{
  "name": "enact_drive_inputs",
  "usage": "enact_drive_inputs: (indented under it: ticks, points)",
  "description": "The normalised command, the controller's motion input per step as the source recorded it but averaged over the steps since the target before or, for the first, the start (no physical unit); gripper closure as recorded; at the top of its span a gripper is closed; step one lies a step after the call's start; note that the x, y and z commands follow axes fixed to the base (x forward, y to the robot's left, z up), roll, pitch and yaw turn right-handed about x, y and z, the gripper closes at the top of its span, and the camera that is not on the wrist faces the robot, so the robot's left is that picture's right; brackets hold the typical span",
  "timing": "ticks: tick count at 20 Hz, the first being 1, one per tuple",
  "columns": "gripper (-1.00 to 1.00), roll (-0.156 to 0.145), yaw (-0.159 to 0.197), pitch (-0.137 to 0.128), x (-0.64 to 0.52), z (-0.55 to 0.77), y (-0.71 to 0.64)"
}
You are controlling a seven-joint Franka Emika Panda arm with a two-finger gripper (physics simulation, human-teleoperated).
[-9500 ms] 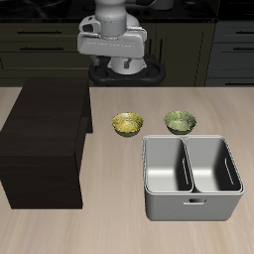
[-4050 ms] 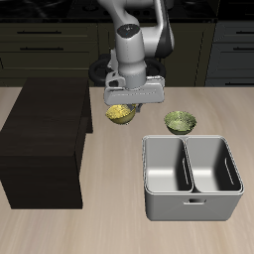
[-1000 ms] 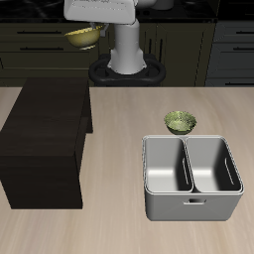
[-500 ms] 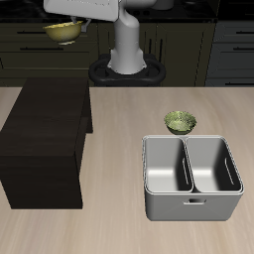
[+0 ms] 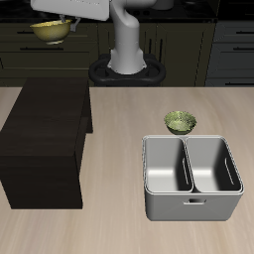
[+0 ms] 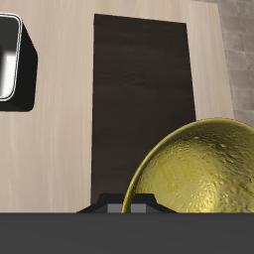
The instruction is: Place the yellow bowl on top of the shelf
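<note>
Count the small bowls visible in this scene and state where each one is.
2. The yellow bowl hangs high in the gripper; the olive-green bowl sits behind the grey bin.

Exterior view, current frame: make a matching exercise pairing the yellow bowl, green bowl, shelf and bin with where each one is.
Things:
1. yellow bowl
2. green bowl
3. shelf
4. bin

Places:
A. on the table, just behind the bin
B. near the table's front edge, two compartments, both empty
C. held in the air, above and behind the shelf
D. on the table, across from the bin, flat top bare

Pairs: 1-C, 2-A, 3-D, 4-B
</note>
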Motion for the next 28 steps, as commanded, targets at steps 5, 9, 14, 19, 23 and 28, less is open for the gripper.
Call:
enact_drive_inputs:
  ticks: [5,9,14,19,23,28]
  points:
    - [1.00,0.000,0.031,-0.003,0.18,0.04,-0.05]
    - [1.00,-0.016,0.020,-0.007,0.28,-0.02,-0.15]
    - [1.00,0.004,0.025,0.014,0.18,-0.09,-0.06]
    - [1.00,-0.006,-0.027,-0.017,0.14,-0.14,0.04]
    - [1.00,0.054,-0.023,-0.007,0.04,-0.10,0.20]
    - [1.00,0.043,0.032,-0.025,0.06,-0.05,0.15]
